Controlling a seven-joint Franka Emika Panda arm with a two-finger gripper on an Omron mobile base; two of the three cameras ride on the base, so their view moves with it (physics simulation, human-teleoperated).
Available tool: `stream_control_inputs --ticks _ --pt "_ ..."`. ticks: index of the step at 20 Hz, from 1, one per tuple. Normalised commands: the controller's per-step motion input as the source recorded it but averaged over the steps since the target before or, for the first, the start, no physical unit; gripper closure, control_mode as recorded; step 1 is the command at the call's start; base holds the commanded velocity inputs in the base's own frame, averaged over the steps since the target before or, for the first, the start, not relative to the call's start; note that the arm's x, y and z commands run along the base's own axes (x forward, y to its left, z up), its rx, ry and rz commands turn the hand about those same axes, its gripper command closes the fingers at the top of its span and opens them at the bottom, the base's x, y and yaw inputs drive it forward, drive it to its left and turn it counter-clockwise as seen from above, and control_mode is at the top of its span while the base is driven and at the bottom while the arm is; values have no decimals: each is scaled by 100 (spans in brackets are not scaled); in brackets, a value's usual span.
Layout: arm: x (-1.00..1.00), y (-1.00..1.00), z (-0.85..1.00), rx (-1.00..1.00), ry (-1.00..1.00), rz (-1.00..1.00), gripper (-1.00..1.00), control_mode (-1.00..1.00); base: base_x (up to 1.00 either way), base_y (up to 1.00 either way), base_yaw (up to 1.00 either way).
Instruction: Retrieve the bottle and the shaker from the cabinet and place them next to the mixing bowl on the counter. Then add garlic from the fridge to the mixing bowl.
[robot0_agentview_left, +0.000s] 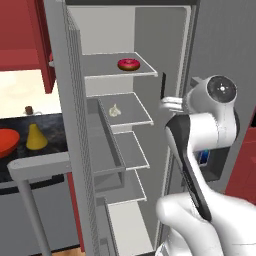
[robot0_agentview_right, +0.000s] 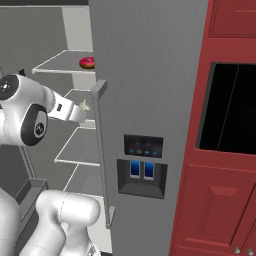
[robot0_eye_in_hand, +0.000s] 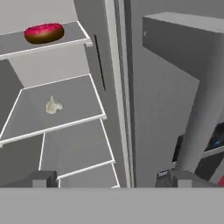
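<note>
1. Standing in front of the open fridge (robot0_agentview_left: 75, 125), the robot is now in the garlic step of the task, as I judge it. The bottle (robot0_agentview_left: 35, 136) and the mixing bowl (robot0_agentview_left: 7, 141) are already together on the surface (robot0_agentview_left: 50, 127), at the left edge of the left base view. A small dark thing behind the bottle may be the shaker (robot0_agentview_left: 29, 110), but it is too small to be sure.

2. The garlic (robot0_eye_in_hand: 53, 105) lies on the second shelf (robot0_eye_in_hand: 78, 98) from the top, left of centre in the hand view. It is alone on this shelf and nothing touches it.

3. A pink-iced doughnut (robot0_eye_in_hand: 44, 33) lies on the shelf above, in the upper left of the hand view. It is not part of the task.

4. The tool (robot0_eye_in_hand: 109, 179) is at the bottom of the hand view with its two tips spread wide, and it holds nothing. It is outside the fridge, near the edge of the closed door (robot0_agentview_right: 150, 100) with the long bar handle (robot0_agentview_right: 102, 150), well apart from the garlic.

5. The next move, I think, calls for turning the hand to the left and reaching between the two shelves, so that the spread tips come on both sides of the bulb. The bulb is small and lumpy, so it could slip or roll if the tips close off-centre. The hand must also keep away from the shelf above.
</note>
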Motion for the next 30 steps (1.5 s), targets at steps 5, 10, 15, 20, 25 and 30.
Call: stream_control_inputs --ticks 5,10,15,20,25,30 --pt "71 7 2 0 44 22 -100 -100 0 0 0" --pt "-20 21 0 0 22 30 -100 -100 0 0 0" --pt "-17 67 -13 0 -1 17 -100 -100 0 0 0" --pt "6 54 -29 0 -7 6 -100 -100 0 0 0" --pt "34 25 -31 0 -7 -2 -100 -100 0 0 0" --pt "63 0 -4 5 -3 -10 -100 -100 0 0 0"
